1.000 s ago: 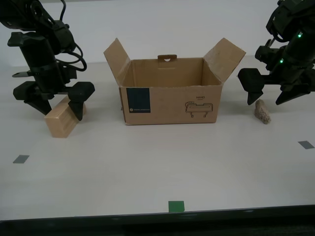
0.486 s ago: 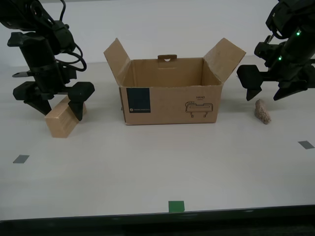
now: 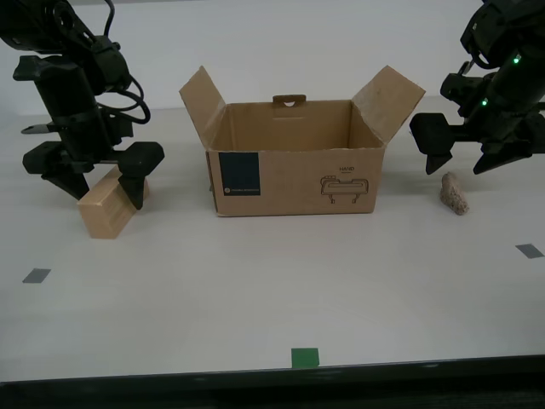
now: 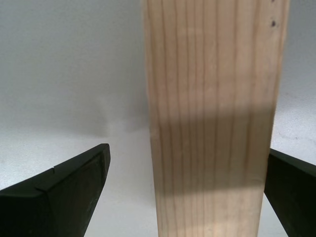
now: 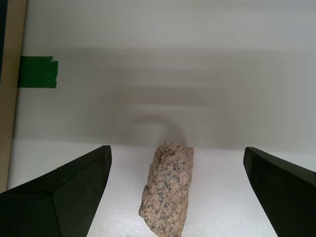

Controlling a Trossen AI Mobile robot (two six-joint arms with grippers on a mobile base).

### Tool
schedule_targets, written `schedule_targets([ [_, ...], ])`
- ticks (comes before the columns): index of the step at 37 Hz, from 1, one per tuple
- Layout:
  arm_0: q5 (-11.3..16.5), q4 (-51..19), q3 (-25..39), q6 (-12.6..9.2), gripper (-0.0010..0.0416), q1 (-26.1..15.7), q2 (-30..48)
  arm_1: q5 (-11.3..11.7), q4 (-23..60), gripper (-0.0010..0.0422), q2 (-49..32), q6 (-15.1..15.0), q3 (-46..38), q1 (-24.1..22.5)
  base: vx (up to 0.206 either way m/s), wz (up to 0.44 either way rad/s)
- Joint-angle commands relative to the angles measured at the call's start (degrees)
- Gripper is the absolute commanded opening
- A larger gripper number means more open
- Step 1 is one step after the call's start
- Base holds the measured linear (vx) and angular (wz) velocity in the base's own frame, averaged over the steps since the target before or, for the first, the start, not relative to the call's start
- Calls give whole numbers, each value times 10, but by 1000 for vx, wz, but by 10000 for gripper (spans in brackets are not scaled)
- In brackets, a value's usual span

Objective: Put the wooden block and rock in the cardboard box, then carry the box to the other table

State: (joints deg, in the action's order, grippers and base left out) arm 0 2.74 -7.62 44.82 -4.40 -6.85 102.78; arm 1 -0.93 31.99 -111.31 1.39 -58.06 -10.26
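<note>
The cardboard box (image 3: 294,175) stands open in the middle of the table, its flaps up. At the exterior view's left the wooden block (image 3: 109,206) lies on the table. My second gripper (image 3: 104,189) is open and straddles it, one finger on each side. The second wrist view shows the block (image 4: 212,123) between those open fingers (image 4: 74,192). At the exterior view's right the rock (image 3: 455,193) lies on the table. My first gripper (image 3: 464,162) hangs open just above it. In the first wrist view the rock (image 5: 168,195) sits between the spread fingers (image 5: 74,192), untouched.
Grey tape squares (image 3: 36,275) (image 3: 529,250) mark the pale table at both sides of the exterior view. A green tape square (image 3: 305,357) sits near the front edge. Another green tape piece (image 5: 38,72) shows in the first wrist view beside the cardboard box's edge.
My first gripper has risen a little above the rock. The second arm, block, box and rock have not moved.
</note>
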Motion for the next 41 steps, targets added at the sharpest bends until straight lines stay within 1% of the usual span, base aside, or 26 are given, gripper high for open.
schedule_targets([
  [1,-3,-1,-9,-2,363,-1,0,-2,1,389,0,2,0,0,0,0],
  [8,-4,19,-32,-1,350,-1,0,-2,1,389,0,3,0,0,0,0],
  [20,-4,26,-38,-1,351,-2,0,-2,1,389,0,3,0,0,0,0],
  [27,-5,59,-62,-1,353,-3,0,-2,1,389,0,3,0,0,0,0],
  [30,-12,76,-71,0,352,-3,0,-1,-1,389,0,3,0,0,0,0],
  [36,-13,90,-73,5,353,-3,0,-1,-9,389,0,5,0,0,0,0],
  [41,-13,99,-73,5,353,-3,0,-1,-12,389,0,5,0,0,0,0],
])
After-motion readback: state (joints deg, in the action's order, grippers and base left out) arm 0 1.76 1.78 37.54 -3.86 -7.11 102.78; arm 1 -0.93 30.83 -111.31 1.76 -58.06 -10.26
